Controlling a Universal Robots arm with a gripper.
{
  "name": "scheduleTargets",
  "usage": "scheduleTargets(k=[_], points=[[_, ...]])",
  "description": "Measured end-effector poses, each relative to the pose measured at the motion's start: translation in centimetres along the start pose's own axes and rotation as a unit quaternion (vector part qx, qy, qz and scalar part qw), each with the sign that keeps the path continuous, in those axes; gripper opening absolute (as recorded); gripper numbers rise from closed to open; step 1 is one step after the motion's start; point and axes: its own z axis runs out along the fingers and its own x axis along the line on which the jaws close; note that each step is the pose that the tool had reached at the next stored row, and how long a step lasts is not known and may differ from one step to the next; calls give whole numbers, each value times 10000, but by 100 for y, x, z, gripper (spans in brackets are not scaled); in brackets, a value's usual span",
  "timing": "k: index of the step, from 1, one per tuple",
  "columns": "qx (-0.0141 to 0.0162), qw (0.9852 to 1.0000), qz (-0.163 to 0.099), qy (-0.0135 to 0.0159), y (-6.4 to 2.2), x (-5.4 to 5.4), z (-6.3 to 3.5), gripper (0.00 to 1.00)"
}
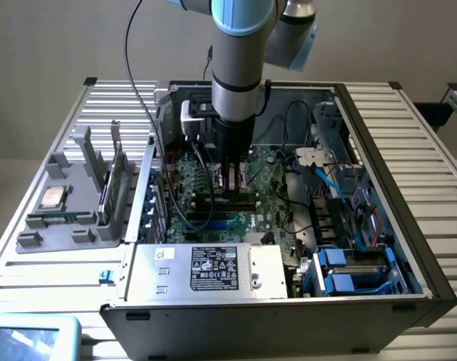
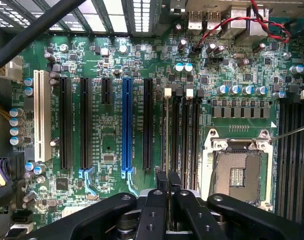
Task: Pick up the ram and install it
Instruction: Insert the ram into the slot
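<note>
You'll see the case (image 1: 289, 323) lying open, motherboard (image 1: 270, 192) on its floor. Inside the case a labelled power supply (image 1: 213, 269) lines the near wall, blue drive caddies (image 1: 349, 272) beside it. Outside the case, at the exterior view's left, a grey holder (image 1: 55, 237) carries a processor (image 1: 52, 197) and a bracketed card (image 1: 117, 177).

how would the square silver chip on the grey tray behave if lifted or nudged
The silver chip looks like a stiff, flat, metal-topped plate, so it probably won't flex. Its smooth top may be slippery. Lying flat on the grey tray, it shouldn't roll or tip, but it offers little edge to pinch.
</note>
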Motion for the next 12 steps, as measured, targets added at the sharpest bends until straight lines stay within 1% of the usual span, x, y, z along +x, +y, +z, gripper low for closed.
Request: scheduleTargets(k=[12], points=[[2,10000,54,-2,-2,1,0,11]])
